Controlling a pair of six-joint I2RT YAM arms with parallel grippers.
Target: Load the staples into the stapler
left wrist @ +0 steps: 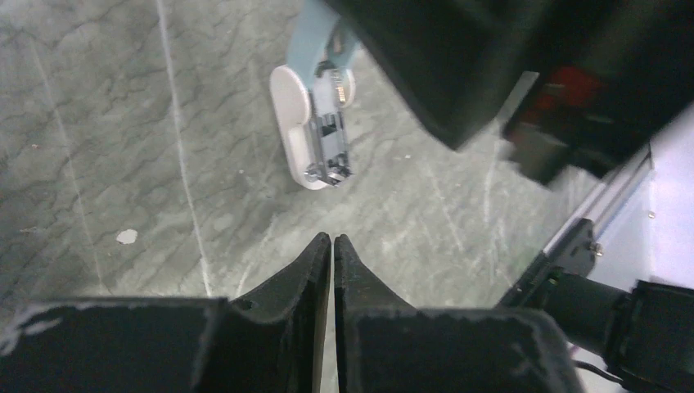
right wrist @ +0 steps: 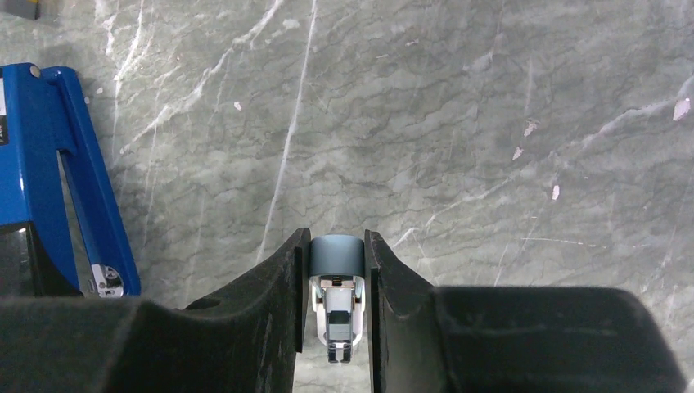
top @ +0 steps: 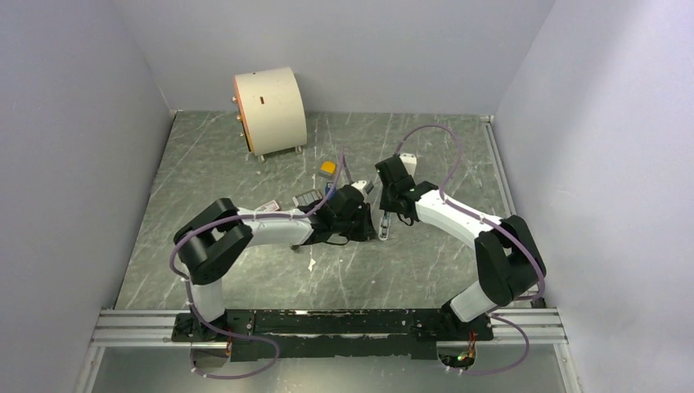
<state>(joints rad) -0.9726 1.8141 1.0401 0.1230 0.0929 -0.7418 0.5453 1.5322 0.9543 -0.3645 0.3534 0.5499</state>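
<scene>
The blue stapler [right wrist: 49, 155] lies hinged apart on the table at the left edge of the right wrist view, its metal tip toward me; in the top view only a blue bit of the stapler [top: 330, 190] shows behind the left arm. My right gripper [right wrist: 336, 237] is shut on a small pale-blue stapler [right wrist: 336, 255] with a white underside and a metal channel. In the left wrist view that small stapler [left wrist: 321, 131] hangs ahead of my left gripper [left wrist: 333, 237], which is shut with nothing between its fingers. A small flat grey strip [top: 307, 197], apparently the staples, lies just behind the left arm.
A cream drum [top: 270, 110] stands at the back left. A small yellow block [top: 328, 168] and a red-and-white box [top: 270, 206] lie near the left arm. Walls close in three sides. The right arm's black wrist [left wrist: 491, 57] hangs over the left gripper's view.
</scene>
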